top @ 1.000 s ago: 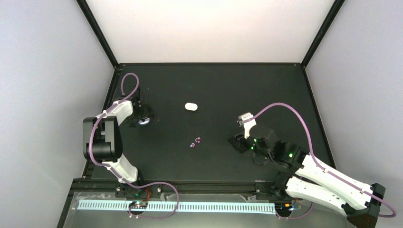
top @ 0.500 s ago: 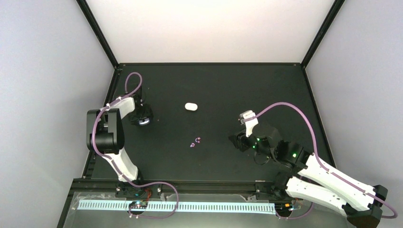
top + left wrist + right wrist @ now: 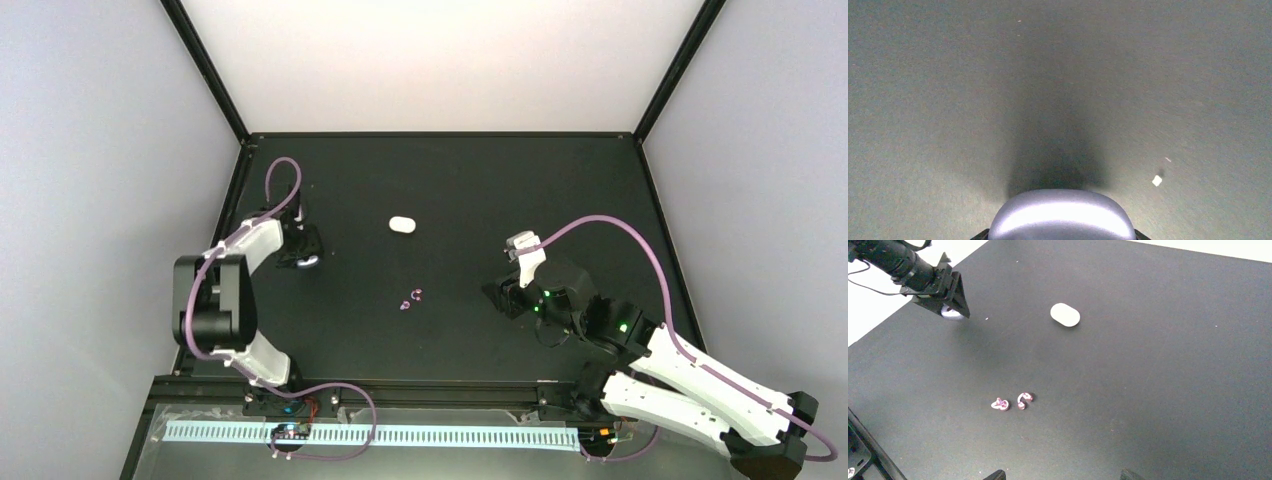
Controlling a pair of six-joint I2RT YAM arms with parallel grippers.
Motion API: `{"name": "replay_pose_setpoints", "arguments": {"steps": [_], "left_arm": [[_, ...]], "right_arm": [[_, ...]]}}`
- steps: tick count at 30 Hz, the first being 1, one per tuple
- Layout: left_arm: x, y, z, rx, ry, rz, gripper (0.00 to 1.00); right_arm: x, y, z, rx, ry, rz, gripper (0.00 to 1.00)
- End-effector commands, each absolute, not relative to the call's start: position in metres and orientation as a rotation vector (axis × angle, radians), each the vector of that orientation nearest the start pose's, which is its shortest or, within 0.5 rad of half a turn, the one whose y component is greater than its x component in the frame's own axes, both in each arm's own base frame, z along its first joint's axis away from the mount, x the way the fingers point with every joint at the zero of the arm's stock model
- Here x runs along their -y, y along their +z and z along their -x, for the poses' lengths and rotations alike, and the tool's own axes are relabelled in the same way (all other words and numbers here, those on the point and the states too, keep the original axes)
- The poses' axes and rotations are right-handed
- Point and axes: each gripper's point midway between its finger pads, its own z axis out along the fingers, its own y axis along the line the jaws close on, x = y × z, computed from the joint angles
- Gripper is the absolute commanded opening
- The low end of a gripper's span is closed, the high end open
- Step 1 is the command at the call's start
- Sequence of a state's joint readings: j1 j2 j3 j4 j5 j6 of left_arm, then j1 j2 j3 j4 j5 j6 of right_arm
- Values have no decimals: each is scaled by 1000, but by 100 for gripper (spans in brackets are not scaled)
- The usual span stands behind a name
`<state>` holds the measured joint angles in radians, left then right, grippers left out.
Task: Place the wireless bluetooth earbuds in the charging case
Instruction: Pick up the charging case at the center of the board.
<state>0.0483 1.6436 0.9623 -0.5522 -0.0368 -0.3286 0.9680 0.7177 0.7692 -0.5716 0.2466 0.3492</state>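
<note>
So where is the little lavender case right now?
In the top view the charging case is held in my left gripper, at the left of the black table, farther back than the two earbuds and apart from them.

I work on a matte black table (image 3: 450, 180) that fills the floor of a box-like booth. Its back wall (image 3: 440, 60) is bright and nearly white, evenly lit. The left wall (image 3: 90, 200) and the right wall (image 3: 770, 200) are a duller pale grey. Two slim black frame posts (image 3: 205, 70) run up the back corners, leaning outward in the overhead view. Along the near edge, below the table, lies a long pale ribbed strip (image 3: 450, 436) that glows faintly. Close up, the tabletop looks finely grained and greyish, with a soft dark shadow (image 3: 1058, 150) across it and a tiny white speck (image 3: 1157, 180) off to one side.
</note>
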Motion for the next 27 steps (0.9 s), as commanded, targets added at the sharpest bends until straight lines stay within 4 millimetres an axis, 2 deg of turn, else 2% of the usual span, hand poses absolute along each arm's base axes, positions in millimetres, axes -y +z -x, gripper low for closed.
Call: {"name": "replay_pose_setpoints", "arguments": {"steps": [1, 4, 8, 11, 12, 15, 17, 18, 22, 27], "left_arm": [[1, 73, -342, -2672, -76, 409, 54], [31, 98, -331, -2612, -104, 273, 54], [96, 143, -306, -2459, -237, 35, 54], [141, 165, -281, -2368, -317, -109, 55], [159, 173, -271, -2333, -348, -172, 54], [195, 192, -251, -2224, -410, -288, 55], [216, 205, -240, -2132, -435, -372, 55], [227, 210, -233, -2093, -448, -420, 55], [261, 230, -209, -1944, -519, -596, 55], [289, 243, -185, -1827, -598, -775, 55]], "right_arm": [[-204, 256, -190, -2028, 599, 466, 59], [-212, 259, -189, -2038, 648, 461, 59], [-225, 268, -188, -2051, 725, 457, 60], [-235, 278, -191, -2058, 821, 424, 60], [-239, 285, -194, -2053, 876, 399, 60], [-252, 296, -204, -2056, 1063, 331, 61], [-256, 297, -214, -2069, 1128, 281, 61], [-258, 293, -221, -2088, 1142, 264, 61], [-280, 286, -214, -2136, 1258, 362, 61], [-290, 257, -205, -2279, 1265, 455, 61]]}}
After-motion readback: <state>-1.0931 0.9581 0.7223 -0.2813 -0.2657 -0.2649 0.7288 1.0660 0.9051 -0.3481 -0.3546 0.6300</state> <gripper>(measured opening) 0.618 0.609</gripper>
